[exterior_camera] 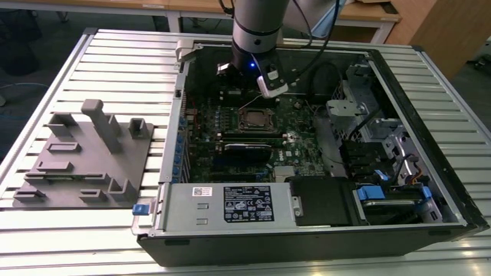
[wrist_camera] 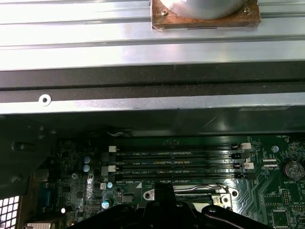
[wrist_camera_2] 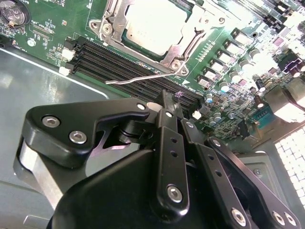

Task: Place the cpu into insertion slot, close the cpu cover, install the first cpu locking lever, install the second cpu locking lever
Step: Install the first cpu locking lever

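Hovering with claw (wrist_camera_2: 166, 98) pinched shut, empty, above memory slots (wrist_camera_2: 112, 58). Just past it, a locking lever (wrist_camera_2: 138, 78) sticking up loose; beyond, cpu (wrist_camera_2: 152, 24) seated in insertion slot (exterior_camera: 244, 121) under cpu cover (wrist_camera_2: 178, 50), upper centre of exterior view. Case rim (wrist_camera: 143, 104) close in first wrist view.

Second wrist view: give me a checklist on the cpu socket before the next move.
1. Cpu seated in slot: ok.
2. Cover down over cpu: ok.
3. Lever latched: not ok, its wire end stands free over the memory slots.
4. Latch of the other lever: cannot tell.
5. Gripper touching lever: cannot tell; it is shut, close by.
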`<state>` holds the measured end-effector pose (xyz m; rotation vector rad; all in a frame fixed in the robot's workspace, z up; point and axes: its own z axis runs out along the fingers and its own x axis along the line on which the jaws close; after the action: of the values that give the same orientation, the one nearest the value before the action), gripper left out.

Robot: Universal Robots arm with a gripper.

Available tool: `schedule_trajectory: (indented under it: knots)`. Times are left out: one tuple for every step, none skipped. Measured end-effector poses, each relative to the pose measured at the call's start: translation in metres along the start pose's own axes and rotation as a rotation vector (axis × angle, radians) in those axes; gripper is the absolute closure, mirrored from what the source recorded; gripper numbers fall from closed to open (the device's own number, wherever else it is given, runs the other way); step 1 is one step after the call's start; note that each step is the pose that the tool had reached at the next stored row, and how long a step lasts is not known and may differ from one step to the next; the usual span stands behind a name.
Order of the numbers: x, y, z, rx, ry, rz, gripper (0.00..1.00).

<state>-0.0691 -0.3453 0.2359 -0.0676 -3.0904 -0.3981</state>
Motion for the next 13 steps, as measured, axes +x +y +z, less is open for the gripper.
schedule_trajectory:
  knots:
    - [0.0,0.0,0.0,-0.0001,-0.0001,0.0,0.9]
    - [0.0,0.0,0.0,-0.0001,-0.0002,0.0,0.9]
    - [0.0,0.0,0.0001,-0.0002,-0.001,0.0,0.9]
    - [0.0001,-0.0002,0.0004,-0.0016,-0.0039,-0.001,0.9]
    - [0.0001,-0.0002,0.0006,-0.0036,-0.0102,-0.003,0.9]
    - [0.0,-0.0002,0.0009,-0.0055,-0.019,-0.005,0.9]
    - [0.0,-0.0003,0.0011,-0.0076,-0.0269,-0.007,0.9]
    - [0.0,-0.0004,0.0013,-0.0091,-0.0346,-0.009,0.9]
    - [0.0,-0.0004,0.0015,-0.0107,-0.0432,-0.012,0.9]
    - [0.0,-0.0004,0.0017,-0.0122,-0.0524,-0.014,0.9]
    - [0.0,-0.0005,0.0019,-0.0135,-0.0617,-0.017,0.9]
    - [0.0,-0.0005,0.0021,-0.0148,-0.0715,-0.019,0.9]
    - [-0.0001,-0.0006,0.0023,-0.0161,-0.0812,-0.022,0.9]
